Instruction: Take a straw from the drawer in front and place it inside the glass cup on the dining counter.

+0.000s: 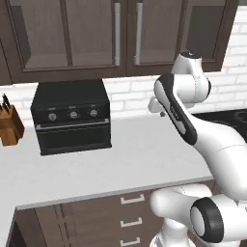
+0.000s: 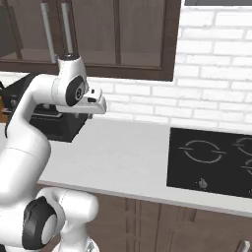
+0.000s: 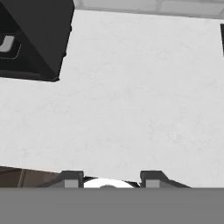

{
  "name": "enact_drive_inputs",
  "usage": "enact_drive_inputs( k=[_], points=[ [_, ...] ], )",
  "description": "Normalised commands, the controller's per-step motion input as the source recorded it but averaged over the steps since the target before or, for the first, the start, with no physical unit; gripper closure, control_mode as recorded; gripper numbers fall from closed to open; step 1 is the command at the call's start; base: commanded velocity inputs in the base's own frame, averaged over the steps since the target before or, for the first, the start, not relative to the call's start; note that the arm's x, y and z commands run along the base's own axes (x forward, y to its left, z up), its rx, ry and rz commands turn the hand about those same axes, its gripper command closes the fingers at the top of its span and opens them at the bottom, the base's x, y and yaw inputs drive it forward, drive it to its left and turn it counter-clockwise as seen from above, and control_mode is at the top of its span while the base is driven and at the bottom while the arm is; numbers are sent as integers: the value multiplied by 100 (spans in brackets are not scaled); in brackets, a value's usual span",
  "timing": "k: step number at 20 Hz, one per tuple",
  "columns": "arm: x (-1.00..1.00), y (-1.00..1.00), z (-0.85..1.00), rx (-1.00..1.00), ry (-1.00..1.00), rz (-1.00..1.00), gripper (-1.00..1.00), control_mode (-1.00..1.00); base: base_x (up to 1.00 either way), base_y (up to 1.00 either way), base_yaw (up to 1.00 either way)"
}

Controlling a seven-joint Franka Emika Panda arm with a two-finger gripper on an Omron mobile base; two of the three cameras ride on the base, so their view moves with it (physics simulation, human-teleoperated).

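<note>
At the far left of the left base view a brown wooden knife block (image 1: pixel 9 126) with dark handles stands on the white wall counter (image 1: pixel 125 161), and just to its right sits a black boxy toaster oven (image 1: pixel 72 116) with three round knobs and a glass door. Above them run dark brown wall cabinets (image 1: pixel 91 34) with long pale bar handles, over a white brick backsplash (image 2: pixel 211 83). Below the counter edge, narrow dark brown drawers (image 1: pixel 131 212) with small white bar handles are stacked. The white arm bends up over the counter's middle, and its gripper (image 3: pixel 109 179) hangs above bare white counter top, to the right of the oven; in the hand view the two dark finger tips (image 3: pixel 71 178) stand apart with nothing between them. Farther right a flat black cooktop (image 2: pixel 211 160) with ring markings is set into the counter. I cannot tell where the straw lies.
</note>
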Motion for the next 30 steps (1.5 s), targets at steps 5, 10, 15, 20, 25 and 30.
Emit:
enact_drive_inputs(
  k=[5,10,15,20,25,30],
  points=[
    [0,0,0,0,0,0,-100,100,-13,0,0],
    [0,0,0,0,0,0,-100,100,-89,-8,0],
    [0,0,0,0,0,0,-100,100,-29,-45,9],
    [0,0,0,0,0,0,-100,100,10,-77,46],
    [0,0,0,0,0,0,-100,100,10,-54,67],
    [0,0,0,0,0,0,-100,100,1,-43,73]
  ],
)
